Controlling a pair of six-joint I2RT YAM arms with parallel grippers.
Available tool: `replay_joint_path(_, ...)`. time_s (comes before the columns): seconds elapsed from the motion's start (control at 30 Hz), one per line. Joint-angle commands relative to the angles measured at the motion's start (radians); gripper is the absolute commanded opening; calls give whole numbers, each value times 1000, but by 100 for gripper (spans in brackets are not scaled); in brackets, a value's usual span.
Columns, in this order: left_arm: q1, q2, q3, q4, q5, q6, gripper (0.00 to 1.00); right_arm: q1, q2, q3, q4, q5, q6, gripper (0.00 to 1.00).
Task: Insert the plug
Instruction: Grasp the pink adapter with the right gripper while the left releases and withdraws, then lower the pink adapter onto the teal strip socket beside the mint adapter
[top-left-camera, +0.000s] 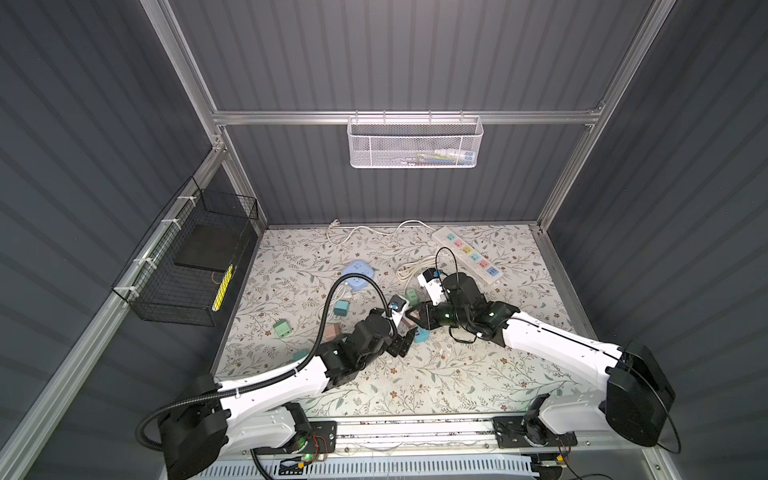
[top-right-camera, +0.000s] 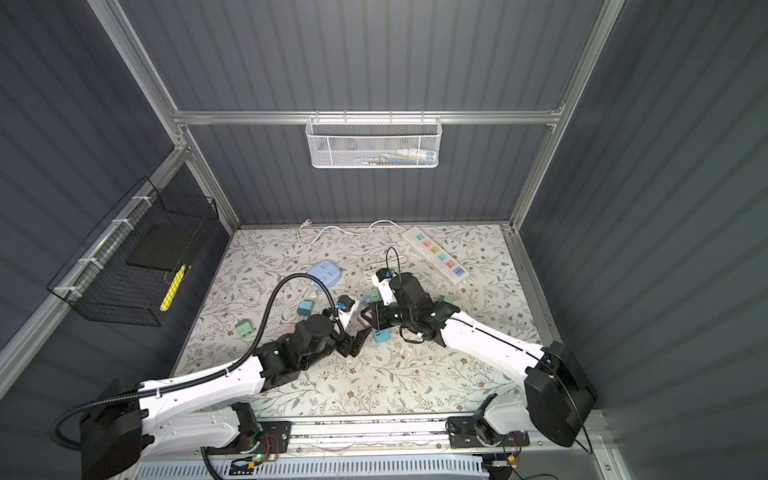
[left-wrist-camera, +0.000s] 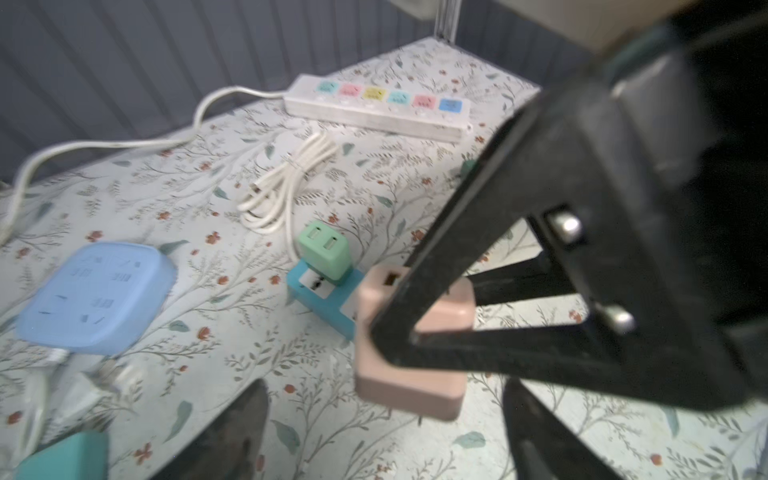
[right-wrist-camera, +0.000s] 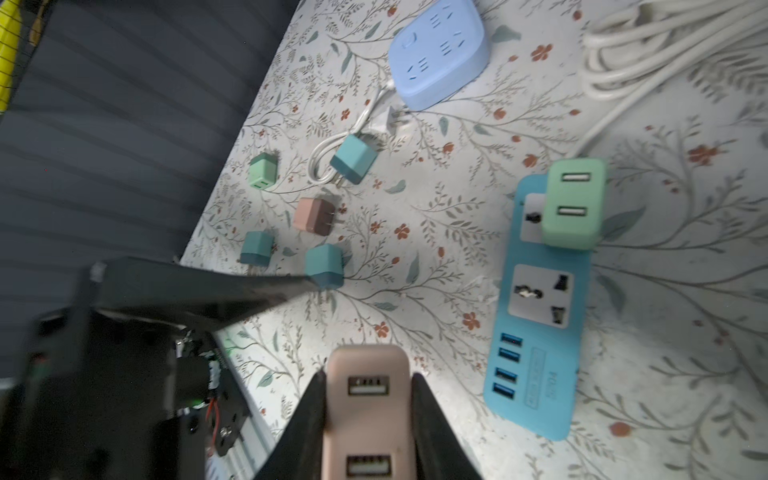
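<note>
Pink plug (right-wrist-camera: 365, 419) sits clamped in our right gripper (right-wrist-camera: 368, 376), just beside the blue power strip (right-wrist-camera: 536, 386); a green plug (right-wrist-camera: 573, 208) occupies that strip; our left gripper (top-left-camera: 404, 342) stands wide, holding nothing.

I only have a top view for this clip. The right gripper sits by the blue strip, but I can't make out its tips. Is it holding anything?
Observer: Yes. In the right wrist view the right gripper is shut on a pink adapter, whose USB ports face the camera.
Reviewer: Is there room to plug it in?
Observer: The blue strip has a green adapter plugged in at one end; the universal socket beside it is free.
Reviewer: And the left gripper?
Observer: Open. In the left wrist view its fingers stand apart, and neither touches the pink adapter.
</note>
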Motion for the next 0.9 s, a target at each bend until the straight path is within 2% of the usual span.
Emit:
replay_joint_path(0.0,-1,-123,-52,-78,-303,-113,100,1,-2,39,-25,180,-88,22)
replay_joint_path(0.07,5,-167,-73,-171,-480,-218,100,0,13,44,-19,244,-126,22)
replay_joint_path(0.13,26,-202,-79,-303,-576,-363,100,1,30,40,3,303,-163,22)
replay_joint_path(0.23,58,-220,-81,-437,-612,-511,100,1,55,40,24,371,-199,22)
replay_joint_path(0.33,76,-217,-81,-505,-608,-579,100,0,63,8,88,420,-215,22)
replay_joint_path(0.87,79,-132,-42,-484,-565,-577,100,11,187,-47,195,410,-149,23)
